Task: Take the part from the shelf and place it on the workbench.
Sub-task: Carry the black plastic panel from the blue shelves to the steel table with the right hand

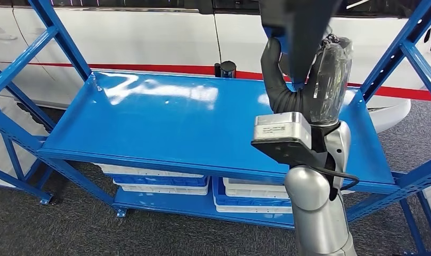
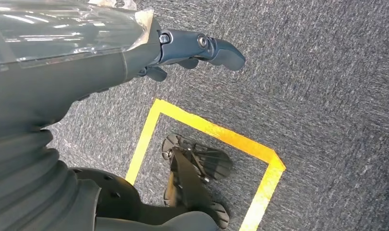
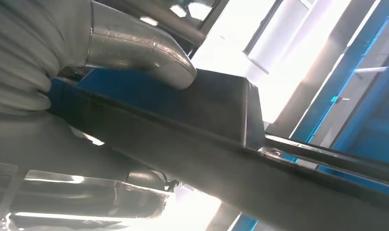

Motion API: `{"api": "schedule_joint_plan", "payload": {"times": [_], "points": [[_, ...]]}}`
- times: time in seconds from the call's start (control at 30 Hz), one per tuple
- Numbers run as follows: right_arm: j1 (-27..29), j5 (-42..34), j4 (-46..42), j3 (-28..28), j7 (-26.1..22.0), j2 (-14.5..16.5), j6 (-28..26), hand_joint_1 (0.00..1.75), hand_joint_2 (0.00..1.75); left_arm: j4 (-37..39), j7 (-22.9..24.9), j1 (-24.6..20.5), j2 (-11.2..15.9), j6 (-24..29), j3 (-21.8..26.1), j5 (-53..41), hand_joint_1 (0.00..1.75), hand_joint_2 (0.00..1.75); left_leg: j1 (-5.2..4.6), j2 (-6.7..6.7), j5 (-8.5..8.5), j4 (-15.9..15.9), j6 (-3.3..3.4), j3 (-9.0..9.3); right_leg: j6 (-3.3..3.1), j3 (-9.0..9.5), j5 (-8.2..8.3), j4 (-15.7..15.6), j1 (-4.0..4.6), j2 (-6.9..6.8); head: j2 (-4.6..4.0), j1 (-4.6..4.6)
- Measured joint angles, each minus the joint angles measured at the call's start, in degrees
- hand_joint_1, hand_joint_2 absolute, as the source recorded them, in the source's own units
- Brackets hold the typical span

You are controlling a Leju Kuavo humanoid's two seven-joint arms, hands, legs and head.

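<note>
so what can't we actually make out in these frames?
- Part: head view, upper end cut off by the picture's top edge.
- Right hand: fingertips hidden behind the part.
- Workbench: none to be seen.

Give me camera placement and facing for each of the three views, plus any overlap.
Head view: high on the body, looking forward and down at the blue shelf; the right arm rises from below, right hand gripping a dark part.
Left wrist view: behind the left hand, which hangs open, looking down at grey carpet with yellow tape.
Right wrist view: behind the right hand, its thumb pressed on the dark part, blue frame beyond.
Shared: head and right wrist views both show the right hand holding the part.
</note>
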Motion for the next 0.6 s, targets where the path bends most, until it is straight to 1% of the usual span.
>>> {"api": "schedule_joint_plan", "payload": {"times": [0.03,0.07,0.1,0.13,0.17,0.2,0.23,0.27,0.3,0.33,0.37,0.4,0.43,0.47,0.5,0.53,0.57,0.6], "points": [[0.0,-0.8,-0.1,0.0,-0.2,0.1,0.0,1.75,1.75,0.0,0.0,0.0,0.1,0.0,0.0,-0.1,0.00,1.75,-0.26,0.06,0.87,-3.7,0.43,2.48,0.24,-0.13,0.29,-0.1,0.05,-0.02,0.00,0.05],[0.0,-1.6,-0.1,0.0,-0.4,0.1,0.0,1.75,1.75,0.0,-0.1,-0.1,0.2,0.1,0.0,-0.1,0.00,1.75,-0.57,0.08,1.35,-6.2,0.83,4.03,0.54,-0.18,0.56,-0.1,0.02,-0.11,0.00,0.03],[0.0,-2.4,-0.1,0.0,-0.6,0.2,0.0,1.75,1.75,-0.1,-0.1,-0.1,0.2,0.1,0.0,-0.2,0.00,1.75,-0.88,0.10,1.45,-7.2,1.04,4.51,0.92,-0.23,0.82,-0.2,-0.09,-0.21,0.00,-0.02],[0.1,-3.5,-0.1,0.0,-0.9,0.2,0.0,1.75,1.75,-0.1,-0.1,-0.1,0.2,0.2,0.0,-0.2,0.00,1.75,-1.11,0.11,1.91,-7.1,1.17,4.34,1.35,-0.26,1.13,-0.3,-0.19,-0.31,0.00,-0.09],[0.3,-4.6,-0.1,0.0,-1.3,0.1,-0.2,1.75,1.75,-0.1,-0.1,0.0,0.3,0.2,0.0,-0.3,0.00,1.75,-1.06,0.12,2.39,-7.6,1.49,4.23,1.67,-0.35,1.31,-0.3,-0.18,-0.37,0.00,-0.17],[0.5,-5.9,-0.1,-0.1,-1.8,0.1,-0.4,1.75,1.75,-0.1,-0.2,0.0,0.3,0.2,0.0,-0.5,0.00,1.75,-0.96,0.25,2.96,-8.1,1.79,4.10,1.86,-0.75,1.00,0.0,-0.14,-0.36,0.00,-0.17],[0.7,-7.2,-0.1,-0.1,-2.3,0.0,-0.7,1.75,1.75,-0.1,-0.2,0.0,0.3,0.3,0.0,-0.7,0.00,1.75,-0.80,0.40,3.67,-8.5,2.19,3.81,1.83,-1.41,-0.08,1.2,-0.06,-0.34,0.00,-0.06],[0.9,-8.6,0.0,-0.2,-2.9,-0.1,-1.0,1.75,1.75,-0.1,-0.2,0.0,0.4,0.3,0.0,-0.9,0.00,1.75,-0.64,0.55,4.40,-8.9,2.49,3.38,1.63,-2.43,-1.90,3.5,-0.04,-0.33,0.00,0.04],[1.2,-9.7,0.1,-0.3,-3.5,-0.3,-1.3,1.75,1.75,-0.1,-0.3,0.1,0.4,0.3,0.0,-1.0,0.00,1.75,-0.69,0.65,4.93,-8.9,2.69,2.74,1.41,-3.74,-4.22,6.9,-0.09,-0.31,0.00,0.13],[1.6,-10.6,0.3,-0.4,-3.9,-0.4,-1.4,1.75,1.75,-0.1,-0.4,0.1,0.4,0.3,0.1,-1.0,0.00,1.75,-0.71,0.68,5.44,-8.9,2.81,2.02,1.35,-4.95,-6.39,10.8,-0.15,-0.31,0.00,0.22],[2.0,-11.2,0.4,-0.5,-4.2,-0.6,-1.6,1.75,1.75,-0.1,-0.5,0.2,0.4,0.3,0.1,-1.0,0.00,1.75,-0.73,0.71,5.95,-8.8,2.79,1.29,1.56,-5.70,-7.77,14.0,-0.23,-0.32,0.00,0.25],[2.4,-11.5,0.6,-0.6,-4.4,-0.7,-1.6,1.75,1.75,-0.1,-0.6,0.2,0.4,0.3,0.1,-1.0,0.00,1.75,-0.73,0.74,6.43,-8.7,2.72,0.57,2.01,-5.60,-8.23,15.7,-0.30,-0.32,0.00,0.25],[2.7,-11.7,0.7,-0.7,-4.6,-0.8,-1.7,1.75,1.75,-0.1,-0.6,0.3,0.4,0.3,0.1,-1.0,0.00,1.75,-0.71,0.76,6.88,-8.6,2.58,-0.13,2.61,-4.34,-7.71,15.0,-0.40,-0.33,0.00,0.28],[2.8,-11.8,0.8,-0.7,-4.6,-0.9,-1.8,1.75,1.75,-0.1,-0.7,0.3,0.4,0.3,0.1,-1.0,0.00,1.75,-0.68,0.77,7.25,-8.4,2.40,-0.79,3.21,-1.96,-6.58,12.1,-0.52,-0.34,0.00,0.28],[2.9,-11.8,0.9,-0.7,-4.7,-0.9,-1.8,1.75,1.75,-0.1,-0.7,0.4,0.4,0.3,0.1,-1.0,0.00,1.75,-0.66,0.77,7.52,-8.0,2.20,-1.40,3.57,0.95,-5.75,7.7,-0.67,-0.36,0.00,0.28],[2.9,-11.9,0.9,-0.7,-4.7,-0.9,-1.9,1.75,1.75,-0.1,-0.7,0.4,0.4,0.3,0.1,-1.0,0.00,1.75,-0.69,0.74,7.78,-7.6,1.92,-2.01,3.55,3.65,-5.27,3.7,-0.58,-0.31,0.00,0.27],[3.0,-11.9,1.0,-0.7,-4.8,-0.9,-1.9,1.75,1.75,-0.1,-0.7,0.4,0.4,0.3,0.1,-1.0,0.00,1.75,-0.74,0.72,8.04,-7.3,1.60,-2.43,3.29,5.37,-5.11,0.9,-0.50,-0.27,0.00,0.29],[3.0,-11.9,1.0,-0.7,-4.8,-0.9,-1.9,1.75,1.75,-0.1,-0.7,0.4,0.4,0.3,0.1,-1.0,0.00,1.75,-0.77,0.70,8.34,-7.0,1.25,-2.75,2.89,6.01,-5.27,-0.5,-0.37,-0.19,0.00,0.30]]}}
